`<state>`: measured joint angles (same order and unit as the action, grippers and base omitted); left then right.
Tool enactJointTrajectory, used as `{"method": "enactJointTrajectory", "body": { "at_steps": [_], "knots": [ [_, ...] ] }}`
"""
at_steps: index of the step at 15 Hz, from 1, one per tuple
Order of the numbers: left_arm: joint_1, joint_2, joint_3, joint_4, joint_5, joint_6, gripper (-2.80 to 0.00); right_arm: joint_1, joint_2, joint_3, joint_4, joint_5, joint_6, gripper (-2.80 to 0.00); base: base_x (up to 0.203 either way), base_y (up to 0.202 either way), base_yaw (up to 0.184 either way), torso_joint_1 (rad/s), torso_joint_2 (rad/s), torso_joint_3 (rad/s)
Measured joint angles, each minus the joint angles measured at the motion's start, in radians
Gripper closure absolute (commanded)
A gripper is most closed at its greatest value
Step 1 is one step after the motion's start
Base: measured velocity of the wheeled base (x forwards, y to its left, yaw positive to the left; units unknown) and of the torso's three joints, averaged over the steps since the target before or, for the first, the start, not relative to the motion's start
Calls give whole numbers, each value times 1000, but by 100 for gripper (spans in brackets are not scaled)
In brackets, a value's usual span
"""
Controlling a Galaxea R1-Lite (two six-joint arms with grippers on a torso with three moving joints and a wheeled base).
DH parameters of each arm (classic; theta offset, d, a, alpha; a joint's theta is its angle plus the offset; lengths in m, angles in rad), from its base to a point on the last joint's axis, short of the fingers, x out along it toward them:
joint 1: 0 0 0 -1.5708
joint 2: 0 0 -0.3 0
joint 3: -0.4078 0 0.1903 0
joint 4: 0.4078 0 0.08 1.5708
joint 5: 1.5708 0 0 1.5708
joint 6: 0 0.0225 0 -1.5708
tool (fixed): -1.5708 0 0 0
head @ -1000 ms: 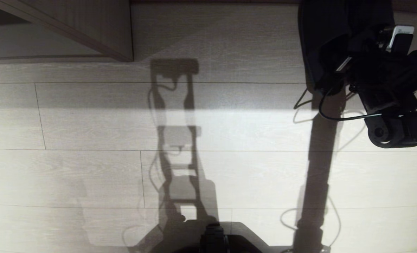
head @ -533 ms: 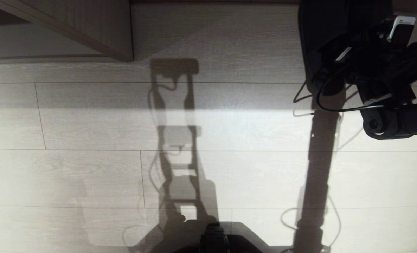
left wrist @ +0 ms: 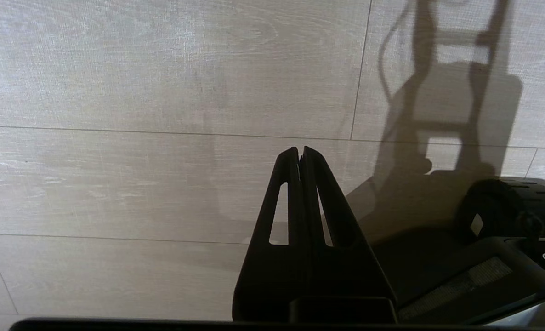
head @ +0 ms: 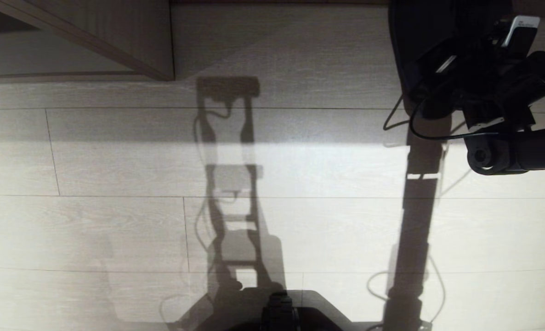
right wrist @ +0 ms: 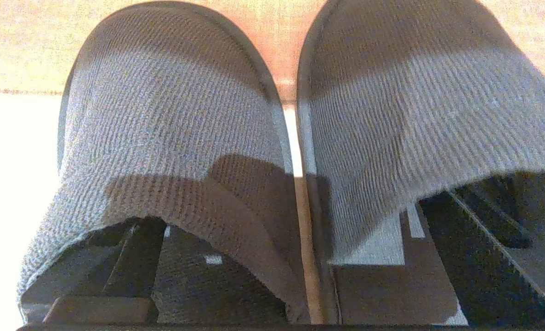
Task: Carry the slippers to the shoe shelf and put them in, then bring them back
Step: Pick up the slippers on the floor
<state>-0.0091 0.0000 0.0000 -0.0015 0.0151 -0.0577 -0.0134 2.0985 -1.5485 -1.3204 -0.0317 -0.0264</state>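
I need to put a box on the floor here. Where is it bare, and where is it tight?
Bare planks run from the shoe shelf corner across to the slippers. It is crowded top right, where the right gripper sits at the slippers, one finger inside each. The left gripper hangs over bare floor.

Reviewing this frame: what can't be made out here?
1. Head view: slippers mostly behind the right arm, cut by the top edge.
2. Right wrist view: right gripper, jaw tips hidden under the slipper bands; grip unclear.
3. Head view: shoe shelf cut by the corner; inside unseen.
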Motion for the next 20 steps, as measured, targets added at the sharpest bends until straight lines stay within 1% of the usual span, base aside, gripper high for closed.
{"method": "enactJointTrajectory", "body": {
  "at_steps": [3,8,9,10,20],
  "knots": [
    [0,0,0,0,0,0,0,0,14,-30,0,0,1,-280,0,0,0,0,0,0],
    [0,0,0,0,0,0,0,-1,17,-37,0,1,4,-280,0,0,0,0,0,0],
    [0,0,0,0,0,0,0,-1,15,-36,0,0,4,-247,0,0,0,0,0,0],
    [0,0,0,0,0,0,0,-2,13,-35,0,0,4,0,0,0,0,0,0,0],
    [0,0,0,0,0,0,0,-4,-1,-22,-1,0,6,0,0,0,0,0,0,0]
  ]
}}
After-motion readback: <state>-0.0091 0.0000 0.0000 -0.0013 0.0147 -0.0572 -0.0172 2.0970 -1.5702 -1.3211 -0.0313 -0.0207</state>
